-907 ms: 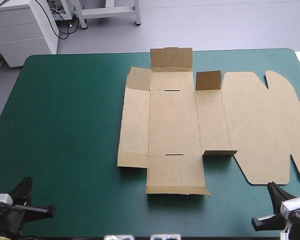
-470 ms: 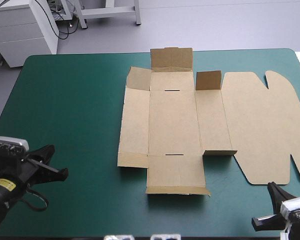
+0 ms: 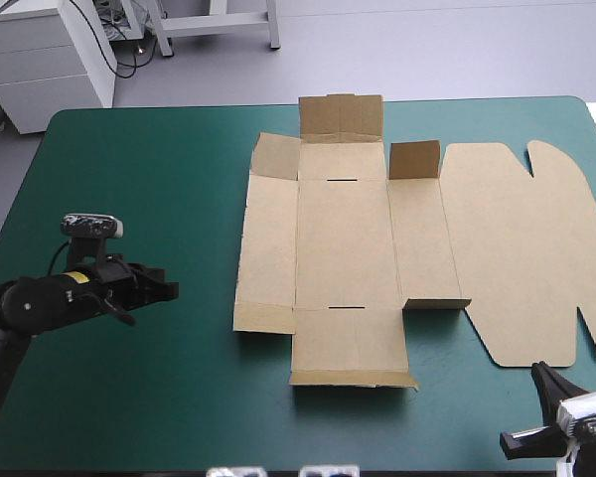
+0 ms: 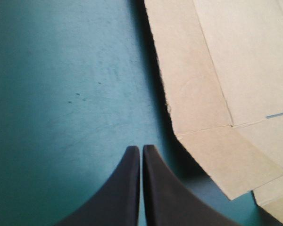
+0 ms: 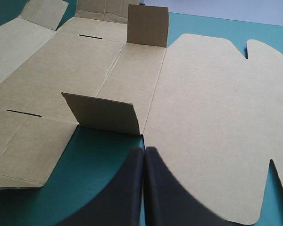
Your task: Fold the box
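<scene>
The box (image 3: 344, 243) is a cut sheet of brown board, unfolded and lying mostly flat on the right half of the worktop (image 3: 129, 169), on its teal-green cover. The sheet as a whole runs across the worktop from left to right, while its separate panels run lengthwise from the near side to the far side. The broad lid panel (image 3: 521, 253), with rounded tabs and notches, lies flat and points at the worktop's right edge, which it reaches. Three small flaps stand up from the sheet: one at the far end of the middle panel (image 3: 341, 116), one at the far end of the narrow panel beside the lid (image 3: 414, 159), and one at that panel's near end (image 3: 437, 303). Two thin slots show in the middle panel. The left side panel and its corner flaps lie flat.

The left pincer (image 4: 141, 149) has its black fingers pressed together, holding nothing. It hangs over bare cover just beside the box's near left corner flap (image 4: 231, 162), apart from it. The right pincer (image 5: 144, 149) is likewise closed and empty, near the worktop's near right corner, its tip at the near edge of the lid panel.
</scene>
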Robot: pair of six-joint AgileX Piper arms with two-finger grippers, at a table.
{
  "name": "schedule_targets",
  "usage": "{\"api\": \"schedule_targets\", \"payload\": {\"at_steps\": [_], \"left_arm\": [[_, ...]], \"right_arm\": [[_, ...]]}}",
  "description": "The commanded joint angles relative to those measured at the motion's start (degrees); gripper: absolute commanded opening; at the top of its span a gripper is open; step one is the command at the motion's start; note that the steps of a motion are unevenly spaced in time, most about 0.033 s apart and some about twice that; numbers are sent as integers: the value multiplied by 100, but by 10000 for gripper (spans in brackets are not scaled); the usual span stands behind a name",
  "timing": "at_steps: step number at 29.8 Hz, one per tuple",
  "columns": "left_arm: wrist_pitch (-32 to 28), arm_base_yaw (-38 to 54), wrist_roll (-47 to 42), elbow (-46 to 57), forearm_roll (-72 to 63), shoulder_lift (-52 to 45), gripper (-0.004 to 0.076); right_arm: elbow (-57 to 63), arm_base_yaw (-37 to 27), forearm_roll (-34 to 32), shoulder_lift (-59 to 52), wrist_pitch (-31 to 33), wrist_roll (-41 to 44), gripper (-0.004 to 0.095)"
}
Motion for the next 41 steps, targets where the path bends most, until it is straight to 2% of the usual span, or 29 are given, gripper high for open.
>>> {"api": "schedule_targets", "payload": {"at_steps": [1,5,8,10,13,17,21,25,27,29,32,34,36,41], "left_arm": [[-146,-24,592,-242,-999,519,18],[260,184,1109,-353,-1622,1189,18],[783,752,1706,-418,-2404,1621,18],[1349,1234,2093,-478,-2826,1906,18],[1701,1645,2200,-491,-3461,2256,15],[2146,1669,2381,-581,-3578,2680,15],[2065,1580,2381,-592,-3800,2921,13],[1660,1333,2381,-630,-3392,2943,29],[1498,1149,2381,-654,-3135,2943,83],[1443,1001,2381,-654,-3053,2943,170],[1290,909,2314,-654,-2992,2943,361],[1123,894,1960,-654,-2935,2943,465],[1052,894,1744,-654,-2962,2979,503],[1096,780,1667,-654,-3242,3276,494]], "right_arm": [[-136,-35,-32,-108,-440,1,-14],[-136,-35,-32,-108,-440,1,-14],[-136,-35,-32,-108,-440,1,-14],[-136,-35,-32,-108,-440,1,-14],[-136,-35,-32,-108,-440,1,-14],[-136,-35,-32,-108,-440,1,-14],[-136,-35,-32,-108,-440,1,-14],[-136,-35,-32,-108,-440,1,-14],[-136,-35,-32,-108,-440,1,-14],[-136,-35,-32,-108,-440,1,-14],[-136,-35,-32,-108,-440,1,-14],[-136,-35,-32,-108,-440,1,-14],[-136,-35,-32,-108,-440,1,-14],[-136,-35,-32,-108,-440,1,-14]]}}
